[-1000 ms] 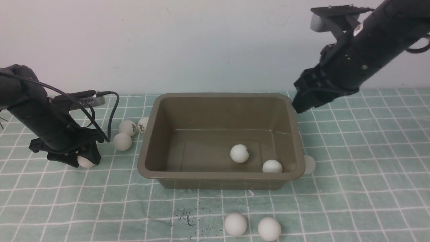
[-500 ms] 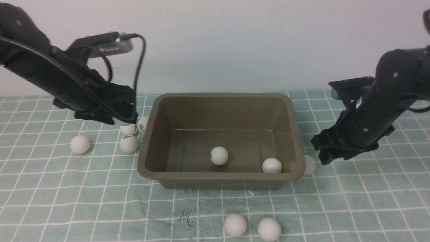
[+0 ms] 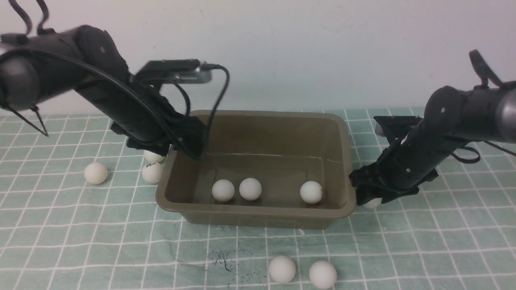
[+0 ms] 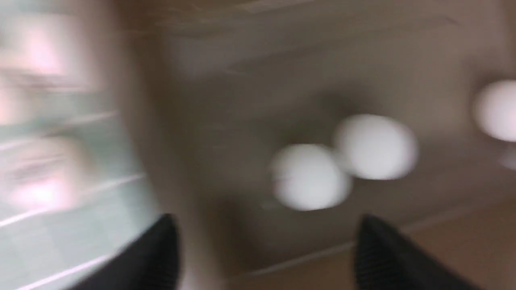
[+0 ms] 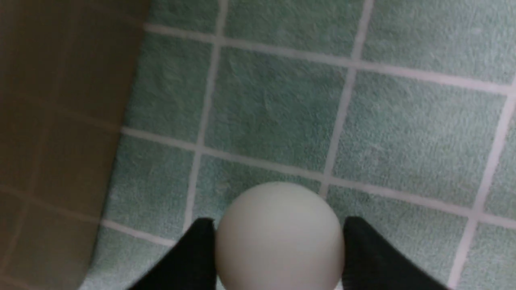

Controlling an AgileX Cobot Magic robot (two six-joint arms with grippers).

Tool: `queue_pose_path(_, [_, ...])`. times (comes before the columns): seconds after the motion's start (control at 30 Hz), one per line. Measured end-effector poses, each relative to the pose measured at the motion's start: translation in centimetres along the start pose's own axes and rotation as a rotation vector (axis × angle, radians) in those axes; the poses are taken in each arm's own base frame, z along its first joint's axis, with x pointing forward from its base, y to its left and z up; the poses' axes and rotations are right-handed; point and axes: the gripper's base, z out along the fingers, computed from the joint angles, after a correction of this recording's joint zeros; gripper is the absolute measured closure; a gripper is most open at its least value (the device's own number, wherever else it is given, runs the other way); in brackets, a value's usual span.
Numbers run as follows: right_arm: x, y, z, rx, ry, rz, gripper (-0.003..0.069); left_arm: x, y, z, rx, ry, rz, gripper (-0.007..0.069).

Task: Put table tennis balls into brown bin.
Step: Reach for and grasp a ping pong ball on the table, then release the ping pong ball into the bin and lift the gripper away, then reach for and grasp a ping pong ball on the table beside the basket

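stooping right hand (image 5: pixel 278 245) pinching ball (image 5: pixel 280 233), left hand (image 4: pixel 266 249) over bin (image 3: pixel 258 212)

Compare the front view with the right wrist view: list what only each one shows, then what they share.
Front view only: three table tennis balls inside the brown bin, the left pincer over its left rim, and five loose balls on the green checked cloth. Right wrist view only: close up, the right pincer has its fingertips against both sides of the outer ball. Both: that ball on the cloth, the right pincer at it, and the bin's right wall beside it.
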Motion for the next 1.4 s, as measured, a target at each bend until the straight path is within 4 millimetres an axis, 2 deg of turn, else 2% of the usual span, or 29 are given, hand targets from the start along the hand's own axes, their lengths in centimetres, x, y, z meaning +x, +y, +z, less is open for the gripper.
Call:
queue_pose_path(0.1, [-0.1,-1.5,-1.0,0.011,0.029,0.033,0.0295,-0.4,4.1,-3.2,-0.146,-0.043,-0.050,0.0493])
queue_pose_path(0.13, [-0.1,-1.8,-1.8,0.007,0.044,0.045,0.0295,-0.3,6.1,-4.2,-0.199,-0.054,-0.086,0.0550])
queue_pose_path(0.17, [-0.4,-2.1,-3.9,0.000,0.028,0.058,0.0295,-0.1,7.9,-4.8,-0.236,-0.060,-0.122,0.0589])
queue_pose_path(0.2, [-0.4,-2.1,-3.9,0.000,0.028,0.058,0.0295,-0.1,8.1,-4.9,-0.241,-0.061,-0.127,0.0597])
queue_pose_path(0.23, [-0.6,-1.6,-6.4,-0.025,0.007,0.070,0.0295,0.2,9.8,-5.2,-0.270,-0.056,-0.150,0.0615])
queue_pose_path(0.27, [-0.7,-1.0,-7.7,-0.046,-0.022,0.069,0.0295,0.4,10.6,-5.0,-0.280,-0.045,-0.150,0.0620])
queue_pose_path(0.3, [-1.0,0.4,-9.6,-0.079,-0.078,0.043,0.0295,0.6,11.3,-4.6,-0.285,-0.030,-0.141,0.0618])
queue_pose_path(0.37, [-1.5,2.8,-11.6,-0.121,-0.162,-0.044,0.0295,0.8,12.2,-3.6,-0.285,0.003,-0.122,0.0599])
queue_pose_path(0.4, [-1.8,4.4,-12.1,-0.142,-0.203,-0.103,0.0295,0.9,12.7,-2.5,-0.281,0.024,-0.117,0.0562])
queue_pose_path(0.5, [-2.4,7.3,-12.3,-0.176,-0.254,-0.186,0.0286,0.9,13.5,-0.6,-0.277,0.041,-0.116,0.0467])
queue_pose_path(0.53, [-2.6,7.6,-12.2,-0.180,-0.259,-0.196,0.0279,1.0,13.6,-0.1,-0.275,0.046,-0.118,0.0445])
queue_pose_path(0.57, [-2.9,8.3,-12.1,-0.187,-0.264,-0.213,0.0250,1.0,13.9,0.7,-0.271,0.049,-0.123,0.0387])
queue_pose_path(0.6, [-3.4,9.1,-12.0,-0.195,-0.271,-0.232,0.0167,1.0,14.3,2.3,-0.260,0.045,-0.138,0.0251])
queue_pose_path(0.7, [-3.9,9.3,-13.0,-0.187,-0.260,-0.257,0.0071,1.1,14.8,3.9,-0.247,0.045,-0.157,0.0124])
queue_pose_path(0.77, [-3.7,9.4,-14.7,-0.160,-0.250,-0.272,0.0070,1.3,15.2,5.2,-0.243,0.052,-0.166,0.0056])
queue_pose_path(0.87, [-2.1,8.9,-18.2,-0.078,-0.226,-0.284,0.0195,1.7,15.5,7.0,-0.222,0.079,-0.193,0.0074])
queue_pose_path(0.9, [-1.9,8.9,-18.4,-0.072,-0.224,-0.288,0.0207,1.7,15.5,7.0,-0.222,0.078,-0.193,0.0081])
queue_pose_path(0.93, [-0.9,8.6,-19.5,-0.043,-0.215,-0.278,0.0296,2.0,15.6,7.6,-0.217,0.092,-0.199,0.0139])
queue_pose_path(0.97, [0.0,8.4,-20.2,-0.030,-0.208,-0.271,0.0351,2.1,15.7,7.9,-0.215,0.097,-0.202,0.0195])
queue_pose_path(1.0, [1.0,8.2,-20.5,-0.025,-0.197,-0.260,0.0431,2.1,15.8,8.1,-0.214,0.102,-0.203,0.0288])
queue_pose_path(1.03, [1.4,8.1,-20.5,-0.025,-0.190,-0.257,0.0443,2.1,15.8,8.1,-0.214,0.101,-0.202,0.0288])
queue_pose_path(1.07, [3.3,7.9,-19.7,-0.050,-0.137,-0.225,0.0536,2.0,15.7,7.8,-0.212,0.111,-0.199,0.0277])
queue_pose_path(1.1, [3.6,7.8,-19.2,-0.053,-0.120,-0.221,0.0551,2.0,15.7,7.8,-0.212,0.111,-0.199,0.0277])
queue_pose_path(1.13, [5.0,7.8,-17.7,-0.083,-0.072,-0.201,0.0584,1.7,15.6,7.2,-0.208,0.131,-0.194,0.0274])
queue_pose_path(1.17, [5.0,7.9,-17.7,-0.087,-0.071,-0.202,0.0586,1.6,15.5,7.0,-0.207,0.131,-0.193,0.0272])
queue_pose_path(1.2, [5.8,8.0,-16.3,-0.105,-0.039,-0.199,0.0592,1.2,15.3,6.2,-0.206,0.134,-0.187,0.0272])
queue_pose_path(1.23, [7.2,8.4,-13.4,-0.124,0.013,-0.211,0.0581,0.3,14.8,4.3,-0.201,0.118,-0.178,0.0272])
queue_pose_path(1.3, [8.2,8.7,-11.0,-0.129,0.043,-0.228,0.0547,-1.0,13.6,1.9,-0.181,0.075,-0.162,0.0272])
queue_pose_path(1.4, [9.6,9.8,-7.8,-0.129,0.066,-0.292,0.0433,-2.9,9.8,-1.4,-0.094,-0.010,-0.072,0.0272])
